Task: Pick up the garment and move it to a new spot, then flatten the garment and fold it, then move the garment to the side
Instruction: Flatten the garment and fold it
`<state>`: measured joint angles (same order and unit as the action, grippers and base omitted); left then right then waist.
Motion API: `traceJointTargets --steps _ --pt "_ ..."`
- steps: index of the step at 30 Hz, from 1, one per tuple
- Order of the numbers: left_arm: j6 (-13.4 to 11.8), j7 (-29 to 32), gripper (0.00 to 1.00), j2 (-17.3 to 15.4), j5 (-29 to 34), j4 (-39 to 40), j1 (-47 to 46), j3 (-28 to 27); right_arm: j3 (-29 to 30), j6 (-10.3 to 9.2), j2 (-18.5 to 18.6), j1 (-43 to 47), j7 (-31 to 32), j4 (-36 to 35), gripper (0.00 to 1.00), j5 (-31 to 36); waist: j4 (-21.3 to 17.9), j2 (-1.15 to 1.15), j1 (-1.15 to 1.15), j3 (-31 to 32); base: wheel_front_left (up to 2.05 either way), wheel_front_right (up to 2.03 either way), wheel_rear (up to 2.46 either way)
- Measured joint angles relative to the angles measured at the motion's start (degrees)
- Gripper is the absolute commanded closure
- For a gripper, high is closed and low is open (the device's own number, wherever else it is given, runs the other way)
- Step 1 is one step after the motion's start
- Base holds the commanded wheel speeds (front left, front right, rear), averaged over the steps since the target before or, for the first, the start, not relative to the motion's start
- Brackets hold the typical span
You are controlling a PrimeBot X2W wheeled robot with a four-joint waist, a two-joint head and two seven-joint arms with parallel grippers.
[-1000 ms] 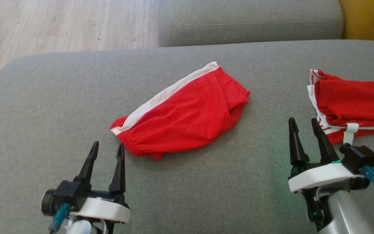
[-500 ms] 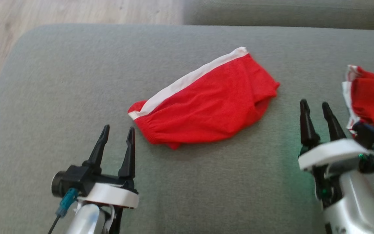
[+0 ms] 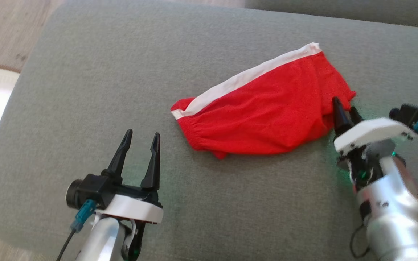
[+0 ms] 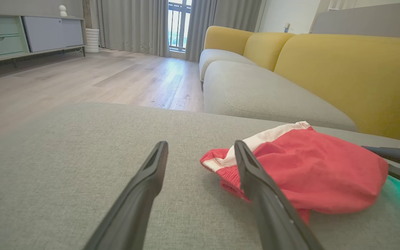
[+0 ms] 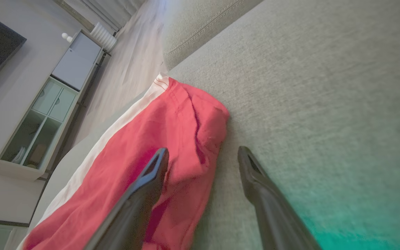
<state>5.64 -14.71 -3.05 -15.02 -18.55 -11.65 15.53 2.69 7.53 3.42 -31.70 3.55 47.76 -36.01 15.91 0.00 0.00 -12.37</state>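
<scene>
**Red garment lies left of the cushion's centre, both end effectors wide and empty**

A soft red fabric garment [image 3: 267,108] with a white band along its far edge lies crumpled on the broad grey upholstered sofa cushion [image 3: 122,72], nearer the cushion's left edge than its right. The left end effector [image 3: 142,133] hovers toward the near-left corner, fingers spread wide and holding nothing, short of the garment's gathered hem. The right end effector [image 3: 344,104] is also spread wide and empty. Its tips sit at the garment's right end, one finger over red cloth and the other over bare cushion (the right wrist view shows this straddle best). Whether they touch the cloth cannot be told.

The cloth looks thin, light and limp, so it should drape and bunch when lifted rather than keep its shape. A single pinch would likely leave it dangling in a twist. Better holds seem to be the thicker white band or the gathered hem, taken at two spread points.
</scene>
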Motion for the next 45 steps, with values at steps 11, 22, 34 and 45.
traceJointTargets --steps 11,22,34,45 --pt "0.4 0.0 0.00 0.3 0.0 -0.8 -0.5 0.0 0.5 0.00 1.5 -12.9 0.5 16.3 0.00 3.0 3.2 0.00 0.00 -2.1 0.00 0.00 0.00" --pt "0.4 0.0 0.00 0.4 -0.6 -1.1 -1.4 1.2 -4.1 0.00 1.8 -17.3 -2.6 22.9 1.00 4.9 3.3 0.00 0.00 -2.9 0.00 0.00 0.00" --pt "0.4 0.0 0.00 0.4 0.6 -1.7 -1.3 -0.3 -7.9 0.00 0.6 -14.1 -13.3 19.4 1.00 -2.0 -1.1 0.00 0.00 -1.6 0.00 0.00 0.00" --pt "0.9 0.0 0.00 0.4 2.0 -1.7 0.6 -2.5 -2.4 0.00 1.3 -4.5 -17.5 14.3 1.00 -4.6 -6.7 0.00 0.00 2.3 0.00 0.00 0.00"
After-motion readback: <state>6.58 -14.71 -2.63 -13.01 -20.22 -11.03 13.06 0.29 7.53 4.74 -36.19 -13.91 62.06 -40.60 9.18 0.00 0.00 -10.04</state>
